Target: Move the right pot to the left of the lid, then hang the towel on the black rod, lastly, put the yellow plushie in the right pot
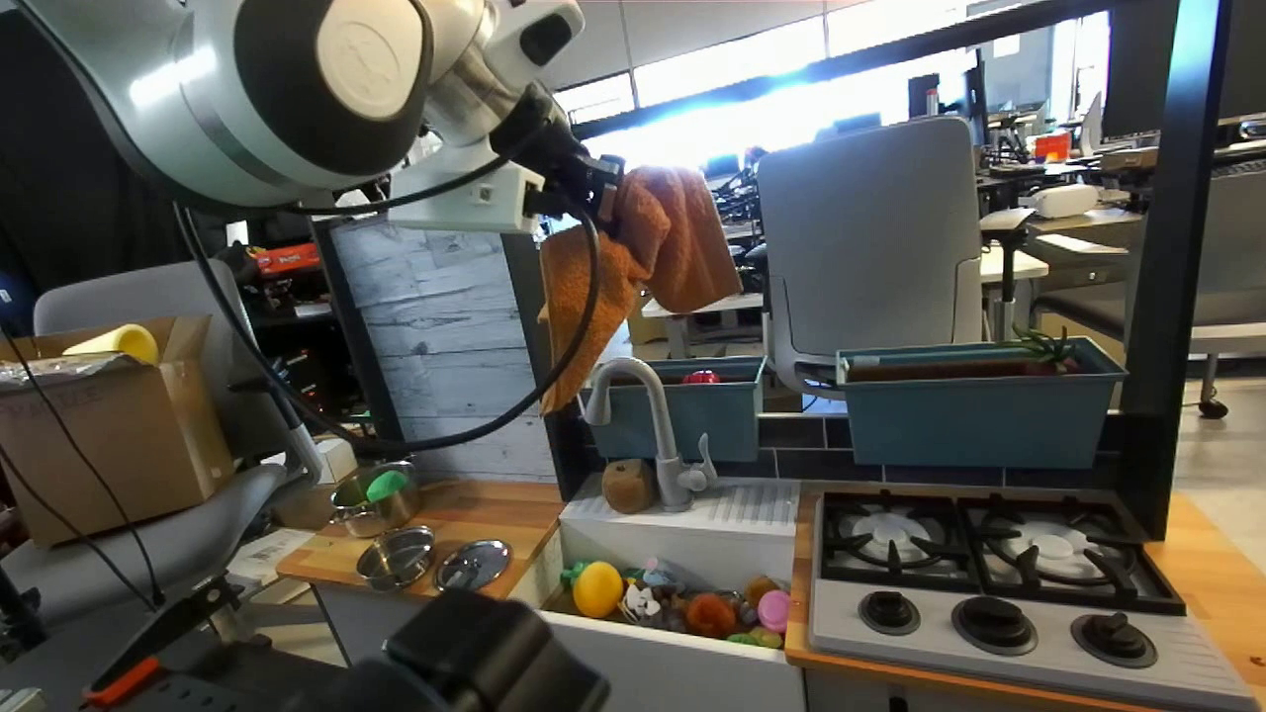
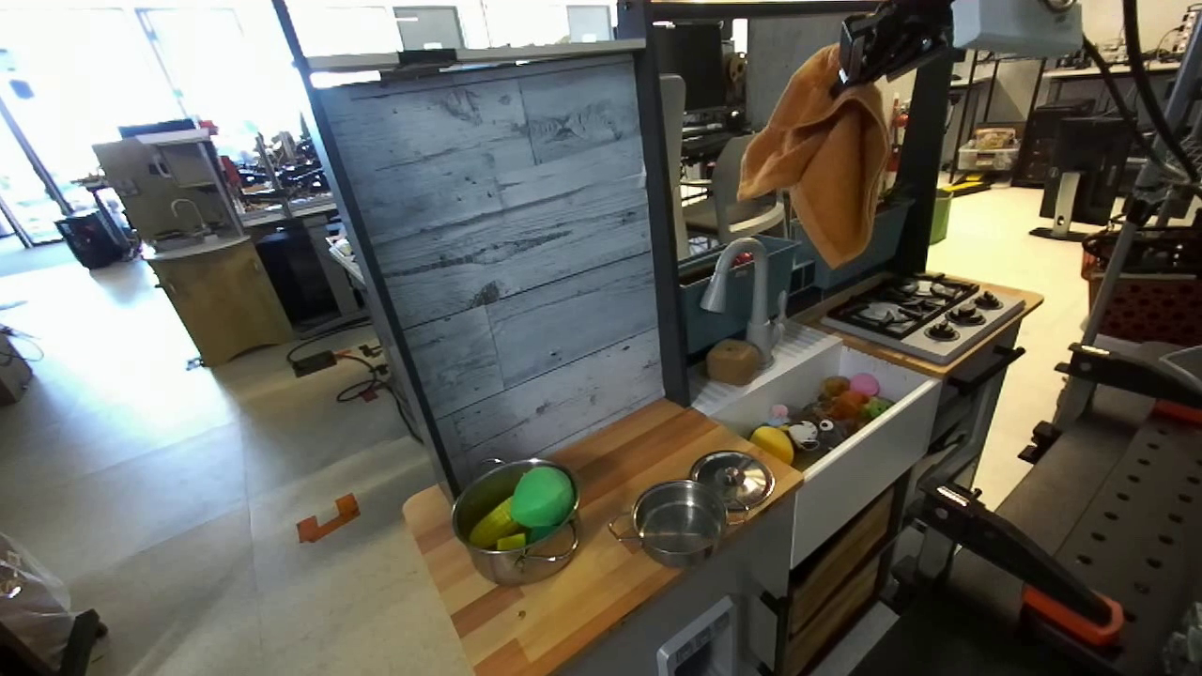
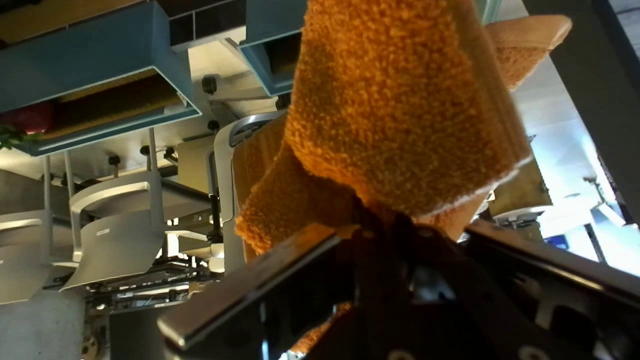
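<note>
Gripper (image 3: 385, 227) clamped on the orange towel (image 2: 836, 169), hanging in midair; fingertip contact partly lost in folds and shadow; small pot (image 2: 681, 546) just left of the lid (image 2: 732, 481); yellow plushie (image 2: 772, 443) in the sink (image 2: 864, 479), left end, lower part hidden; arm (image 1: 208, 99) cut off in both exterior views.

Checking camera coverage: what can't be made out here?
Grip of the hand on the towel: wrist view, lost in shadow and folds.
What the green thing covers inside the tall pot: in an exterior view.
Whether the sink's yellow toy is plush: in both exterior views, too small.
Rest of the arm: in an exterior view, cut by the top edge.
</note>
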